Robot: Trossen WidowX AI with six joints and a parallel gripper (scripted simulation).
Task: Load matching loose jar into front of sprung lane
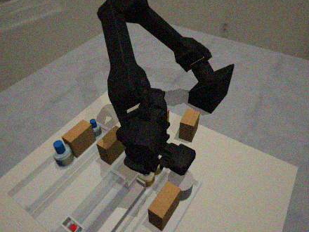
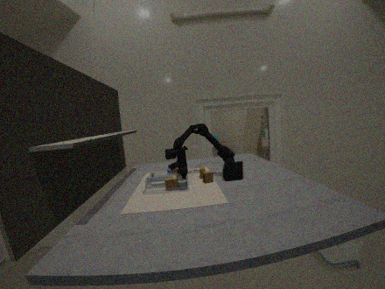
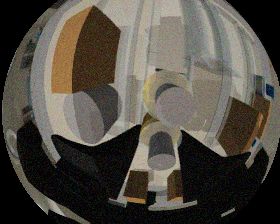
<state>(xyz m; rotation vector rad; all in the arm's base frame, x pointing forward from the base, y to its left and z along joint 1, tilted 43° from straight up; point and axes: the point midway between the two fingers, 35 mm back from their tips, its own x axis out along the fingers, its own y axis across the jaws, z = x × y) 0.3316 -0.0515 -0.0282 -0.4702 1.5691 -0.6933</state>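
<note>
My gripper (image 1: 160, 165) (image 3: 160, 131) is shut on a jar with a grey lid and a yellowish body (image 3: 161, 146), low at the front end of the sprung lane (image 3: 159, 15). In the top view only a little of this held jar (image 1: 157, 169) shows between the fingers. The matching lane jar (image 1: 147, 179) (image 3: 175, 106) stands just behind it, close against it or nearly so; I cannot tell whether they touch. The held jar's base, the front stop and the pusher plate's contact with the lane jar are hidden or unclear. The exterior view shows the gripper (image 2: 182, 176) too small for detail.
A wide grey cylinder (image 1: 181, 186) (image 3: 90, 115) and a wooden block (image 1: 164, 205) (image 3: 85, 52) stand beside the lane, close to one finger. Another block (image 1: 112, 146) (image 3: 237, 127) stands on the other side. Blue-capped bottles (image 1: 63, 155) (image 1: 95, 128) stand farther left. A block (image 1: 189, 125) stands near the arm's base.
</note>
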